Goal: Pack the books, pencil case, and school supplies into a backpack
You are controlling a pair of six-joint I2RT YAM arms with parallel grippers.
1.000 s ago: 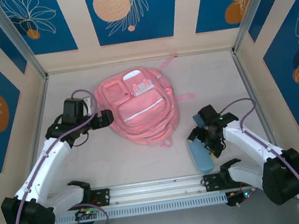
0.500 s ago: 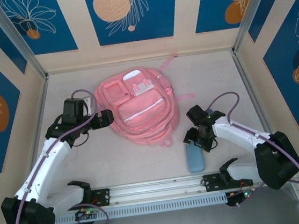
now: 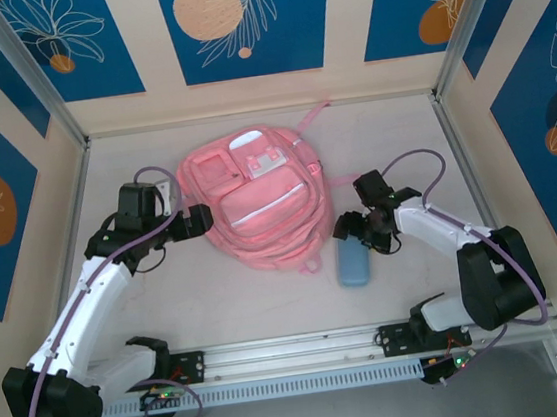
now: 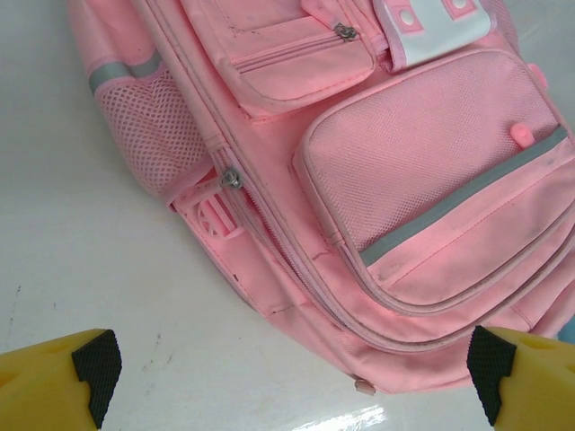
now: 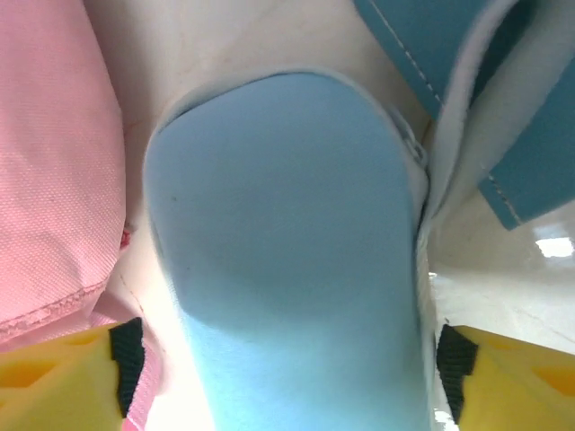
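Over the worktop [image 3: 178, 300], from the top camera, the pink backpack [image 3: 258, 206] lies flat near the middle with its front pockets facing up and its straps trailing toward the back wall. The left end effector [image 3: 199, 219] sits right at the backpack's left side. The right end effector [image 3: 355, 232] hangs by the backpack's right edge, above the far end of the light blue pencil case [image 3: 353, 265], which lies on the worktop just beside the bag with its length running toward the near edge. At the left wrist, the backpack [image 4: 404, 180] shows its mesh side pocket, zip pulls and grey stripe, and the left end effector [image 4: 292, 386] has its yellow fingers [image 4: 54, 386] spread wide at the two bottom corners, over bare worktop and the bag's lower seam, gripping nothing. At the right wrist, the right end effector [image 5: 287, 377] stands open astride the pencil case [image 5: 287, 251], one black pad close to each long side with a thin gap on either hand. Pink backpack [image 5: 54, 162] fabric lies to the left of the case, and a darker teal piece [image 5: 467, 90] with pale stitching lies at upper right; what it is I cannot tell.
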